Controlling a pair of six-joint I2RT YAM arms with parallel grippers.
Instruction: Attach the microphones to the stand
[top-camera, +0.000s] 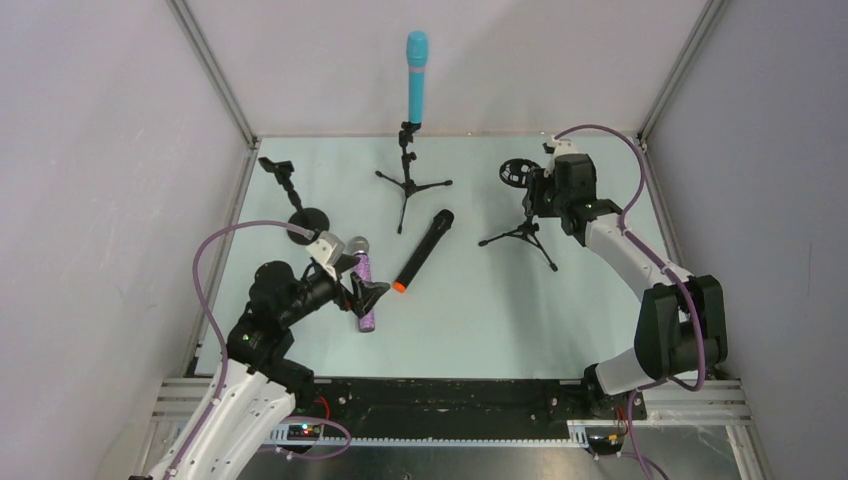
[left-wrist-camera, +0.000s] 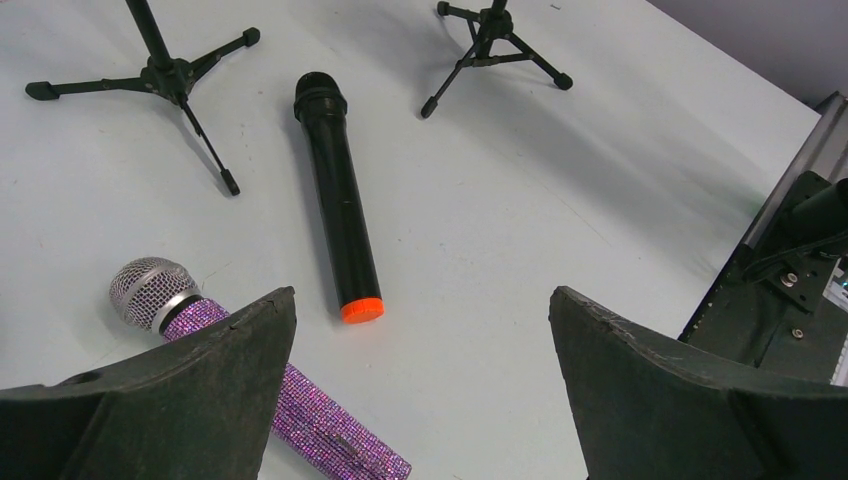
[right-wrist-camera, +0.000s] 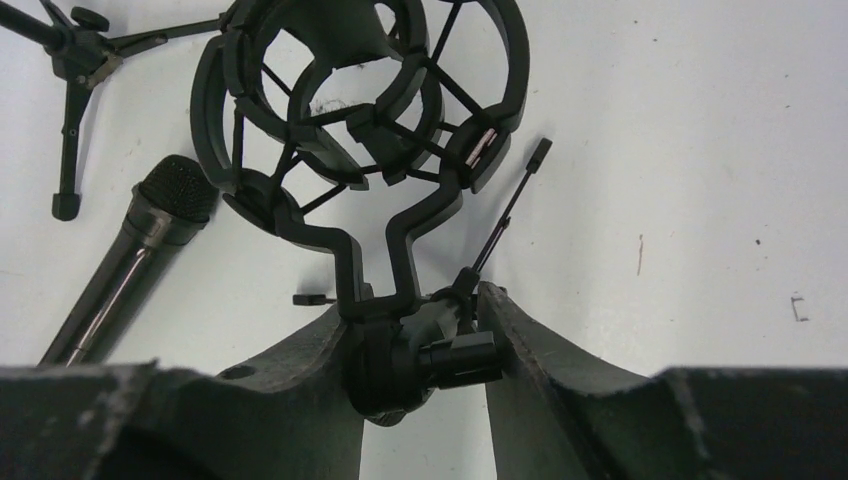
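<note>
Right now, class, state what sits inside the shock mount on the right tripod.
No microphone: the shock mount holds only its own struts, white table showing through. The right end effector partly covers its pivot below.

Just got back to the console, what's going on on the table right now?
The right gripper has its fingers closed around the swivel joint of the shock-mount stand at the back right. The left gripper hangs open over the purple glitter mic, which lies flat on the table beside the black mic. Only the turquoise mic is mounted, upright on the middle tripod.
</note>
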